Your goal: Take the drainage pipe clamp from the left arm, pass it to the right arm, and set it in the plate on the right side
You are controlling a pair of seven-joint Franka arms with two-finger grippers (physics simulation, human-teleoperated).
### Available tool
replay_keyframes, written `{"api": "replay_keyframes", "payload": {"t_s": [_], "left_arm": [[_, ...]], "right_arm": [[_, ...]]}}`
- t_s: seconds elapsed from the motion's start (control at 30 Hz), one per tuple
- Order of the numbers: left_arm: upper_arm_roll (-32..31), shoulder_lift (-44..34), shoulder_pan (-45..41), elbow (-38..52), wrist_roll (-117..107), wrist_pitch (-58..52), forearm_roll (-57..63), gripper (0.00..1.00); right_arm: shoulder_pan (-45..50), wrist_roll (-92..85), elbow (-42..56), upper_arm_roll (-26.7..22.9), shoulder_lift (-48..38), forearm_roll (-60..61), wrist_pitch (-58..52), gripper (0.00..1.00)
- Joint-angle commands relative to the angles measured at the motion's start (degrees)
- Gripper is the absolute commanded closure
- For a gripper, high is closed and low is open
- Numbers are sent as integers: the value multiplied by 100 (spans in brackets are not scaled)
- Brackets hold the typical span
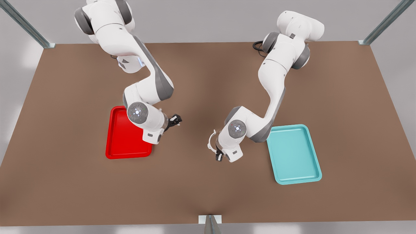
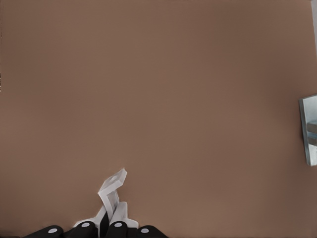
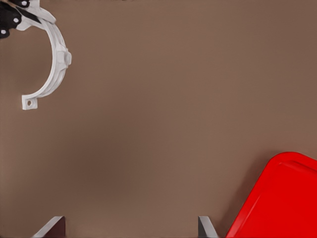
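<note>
The drainage pipe clamp (image 1: 211,141), a thin white half-ring with flared ends, hangs above the table centre, pinched at one end by my left gripper (image 1: 218,157), which is shut on it. In the left wrist view the clamp (image 2: 113,191) sticks out from between the left gripper (image 2: 101,229). The right wrist view shows the clamp (image 3: 57,62) with the left gripper (image 3: 12,15) on its end. My right gripper (image 1: 175,120) is open beside the red plate (image 1: 120,143), apart from the clamp. Its spread fingertips (image 3: 49,227) frame bare table, with the plate (image 3: 282,198) at one corner.
A teal tray (image 1: 294,156) lies on the front view's right, beside the left arm. The brown table (image 1: 195,182) has a metal post (image 1: 210,222) at its front edge, which also appears in the left wrist view (image 2: 308,129). Metal frame posts stand at the back corners.
</note>
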Motion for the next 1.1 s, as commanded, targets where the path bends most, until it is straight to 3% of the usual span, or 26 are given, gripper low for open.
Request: {"api": "replay_keyframes", "payload": {"t_s": [0.0,0.07,0.1,0.3,1.07], "left_arm": [[15,4,-85,11,-3131,-56,19,79],[6,-5,-191,29,-4132,-425,37,79],[147,65,-331,99,-4615,-93,19,79],[173,66,-349,117,-4405,-12,10,79],[147,48,-349,99,-4309,-12,-25,79]], "right_arm": [[21,865,3,-1,145,811,841,0],[276,1171,-40,-1,295,1092,1034,0],[364,1664,-5,-1,295,1101,1060,0],[390,1735,12,-1,488,1822,1447,0],[575,1630,-49,-10,1402,1822,2361,0]]}}
